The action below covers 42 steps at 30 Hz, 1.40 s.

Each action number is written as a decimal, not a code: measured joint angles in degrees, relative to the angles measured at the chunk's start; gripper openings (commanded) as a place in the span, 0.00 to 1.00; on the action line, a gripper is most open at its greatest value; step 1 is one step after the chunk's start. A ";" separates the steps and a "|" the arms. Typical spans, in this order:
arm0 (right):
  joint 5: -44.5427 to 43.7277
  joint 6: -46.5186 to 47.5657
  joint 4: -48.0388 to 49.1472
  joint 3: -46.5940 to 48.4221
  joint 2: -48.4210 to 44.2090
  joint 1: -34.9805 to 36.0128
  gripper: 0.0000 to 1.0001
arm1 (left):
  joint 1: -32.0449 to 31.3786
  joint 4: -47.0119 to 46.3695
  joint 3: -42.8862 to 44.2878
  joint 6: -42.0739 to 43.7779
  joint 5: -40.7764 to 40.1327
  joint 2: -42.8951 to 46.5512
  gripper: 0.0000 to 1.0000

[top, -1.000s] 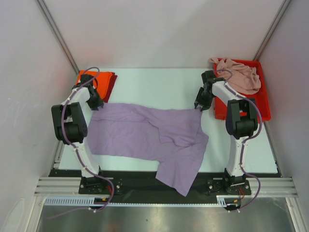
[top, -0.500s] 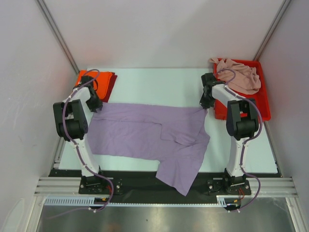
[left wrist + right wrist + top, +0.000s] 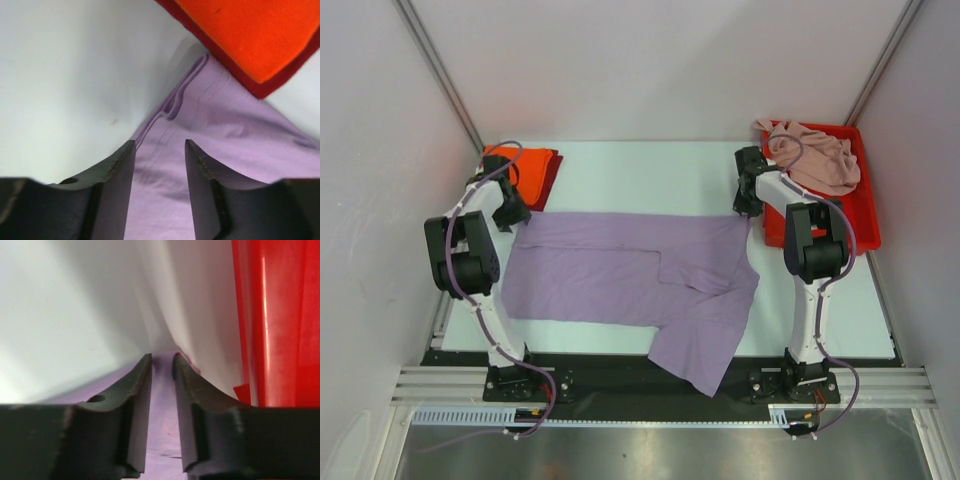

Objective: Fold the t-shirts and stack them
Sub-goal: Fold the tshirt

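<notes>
The large lavender t-shirt (image 3: 620,270) lies spread across the table, with its lower right part hanging over the near edge. My left gripper (image 3: 517,212) is at its far left corner, open over the cloth (image 3: 235,150); its jaws (image 3: 160,145) stand apart and hold nothing. My right gripper (image 3: 748,205) is at the far right corner, jaws (image 3: 162,357) a narrow gap apart, with the lavender cloth (image 3: 162,405) lying flat between them. The folded orange-red t-shirt (image 3: 528,160) lies on the dark red one (image 3: 550,176) at the back left. The pale pink t-shirt (image 3: 815,160) lies crumpled in the tray.
The red plastic tray (image 3: 865,220) stands at the back right, and its wall (image 3: 280,315) is close to the right of my right gripper. The orange-red stack (image 3: 250,30) with its dark red edge (image 3: 260,90) lies just beyond my left gripper. White walls enclose the table.
The right gripper moved toward the back and drew the shirt's far edge straight and flat. The right gripper moved nearer the tray. The raised folds near the right corner have flattened.
</notes>
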State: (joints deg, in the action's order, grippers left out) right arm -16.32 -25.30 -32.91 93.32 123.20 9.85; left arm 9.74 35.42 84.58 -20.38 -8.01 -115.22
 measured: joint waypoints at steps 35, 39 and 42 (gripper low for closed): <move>16.90 3.08 -5.66 -10.03 -12.90 20.90 0.57 | 3.32 -5.29 -17.81 -3.65 0.15 10.12 0.27; 17.44 2.93 -4.33 -10.10 -13.27 21.22 0.57 | 4.66 -5.22 -20.74 -4.11 -0.31 12.63 0.27; 17.75 2.93 -3.34 -11.10 -13.33 21.31 0.57 | 5.86 -3.17 -21.42 -3.72 -1.05 13.68 0.31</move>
State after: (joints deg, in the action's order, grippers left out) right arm 1.43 -22.37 -36.25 82.21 109.86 31.16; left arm 15.59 32.25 63.16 -24.10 -9.06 -101.54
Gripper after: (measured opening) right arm 0.570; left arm 0.282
